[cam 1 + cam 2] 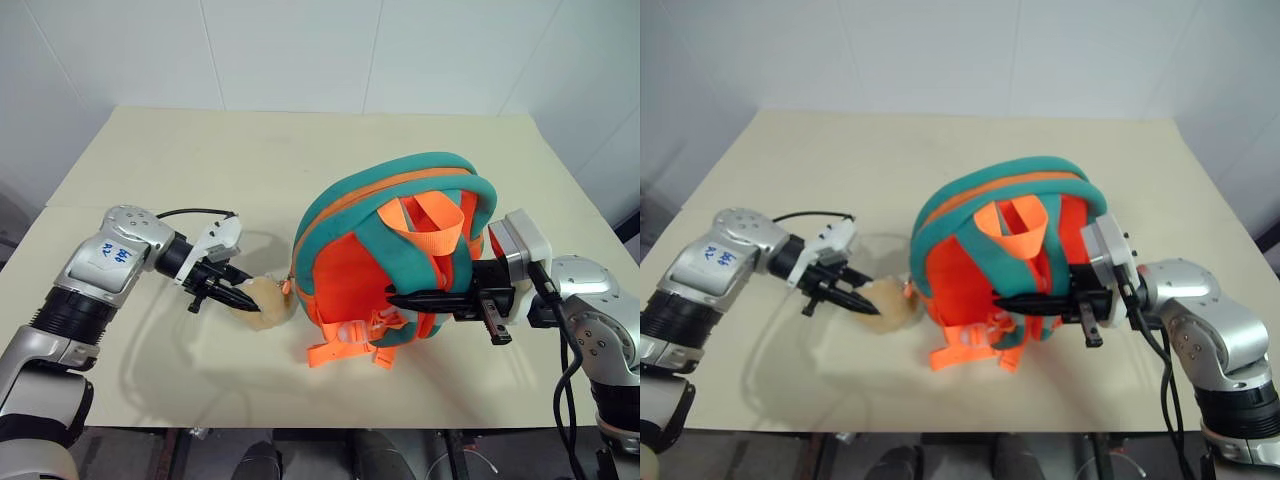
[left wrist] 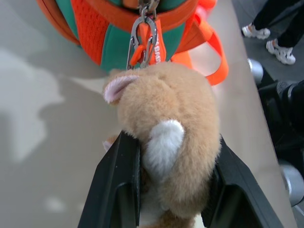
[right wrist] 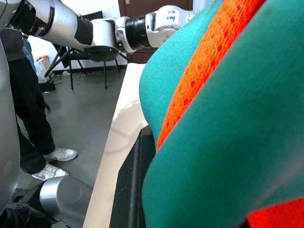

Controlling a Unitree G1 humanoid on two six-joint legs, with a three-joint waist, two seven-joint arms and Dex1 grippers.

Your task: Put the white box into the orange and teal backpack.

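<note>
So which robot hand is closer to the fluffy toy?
Left. The left gripper is clamped on the tan plush toy; the right gripper grips the backpack strap, on the backpack's right side.

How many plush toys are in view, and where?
1. The tan plush toy lies on the table beside the backpack, clipped to it and clamped in the left gripper. Others could be hidden behind the backpack.
</note>
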